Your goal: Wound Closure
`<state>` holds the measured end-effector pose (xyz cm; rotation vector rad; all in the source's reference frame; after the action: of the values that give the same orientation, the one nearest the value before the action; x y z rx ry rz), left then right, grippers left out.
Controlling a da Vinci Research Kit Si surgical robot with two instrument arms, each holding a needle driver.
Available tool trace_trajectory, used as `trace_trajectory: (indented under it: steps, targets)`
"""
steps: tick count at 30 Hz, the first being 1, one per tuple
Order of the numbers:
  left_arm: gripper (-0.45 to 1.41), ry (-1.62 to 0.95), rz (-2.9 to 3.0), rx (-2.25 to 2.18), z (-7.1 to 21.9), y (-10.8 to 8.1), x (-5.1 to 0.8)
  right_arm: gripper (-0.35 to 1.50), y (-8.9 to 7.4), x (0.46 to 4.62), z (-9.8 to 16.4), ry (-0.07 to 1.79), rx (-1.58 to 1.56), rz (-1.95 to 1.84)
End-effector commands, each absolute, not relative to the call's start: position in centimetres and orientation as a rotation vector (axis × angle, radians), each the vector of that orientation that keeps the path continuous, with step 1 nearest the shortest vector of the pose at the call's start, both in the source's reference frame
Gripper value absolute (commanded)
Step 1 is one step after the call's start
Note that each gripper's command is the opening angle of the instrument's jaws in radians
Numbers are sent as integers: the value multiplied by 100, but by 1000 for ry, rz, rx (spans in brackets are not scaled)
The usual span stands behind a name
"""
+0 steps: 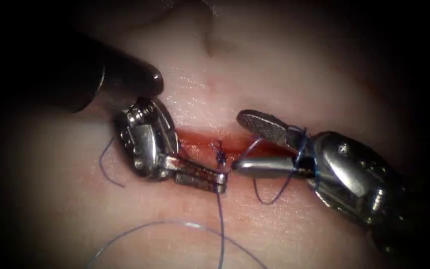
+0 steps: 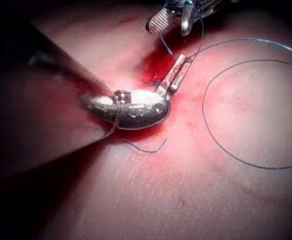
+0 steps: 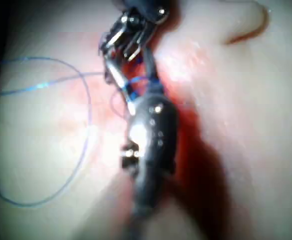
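The cut (image 1: pixel 198 141) lies red and open across the tissue (image 1: pixel 274 69), with a blue knot (image 1: pixel 220 157) standing over it. My left tool (image 1: pixel 222 182) reaches in from the upper left, its jaws shut on the thread (image 1: pixel 221 224) just below the knot. From the right comes my right tool (image 1: pixel 238 143), jaws open wide, with loops of thread (image 1: pixel 302 145) wound around them near the hinge. The left wrist view has the left tool (image 2: pixel 184 62) on the thread and the right tool (image 2: pixel 171 22) beyond it. The wound thread (image 3: pixel 136 87) is also in the right wrist view.
A short loose thread end (image 1: pixel 106 168) lies on the tissue left of the left tool's wrist. A long slack strand (image 2: pixel 204 107) curves in a wide arc over the near tissue. Red fluid (image 2: pixel 155 60) wets the cut's edges.
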<state>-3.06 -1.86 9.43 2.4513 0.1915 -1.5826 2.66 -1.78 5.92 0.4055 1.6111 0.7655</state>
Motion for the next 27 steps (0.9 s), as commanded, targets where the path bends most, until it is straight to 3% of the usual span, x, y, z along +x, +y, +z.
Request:
trace_trajectory:
  steps: [1,15,27]
  targets:
    - [-45,201,-1587,2454,950,-193,-313,42,-188,268,603,1600,404,787]
    - [-45,209,-1657,2429,958,-196,-335,42,-200,238,635,1453,342,910]
    - [-45,239,-1767,2375,958,-200,-344,37,-203,237,654,1353,300,1054]
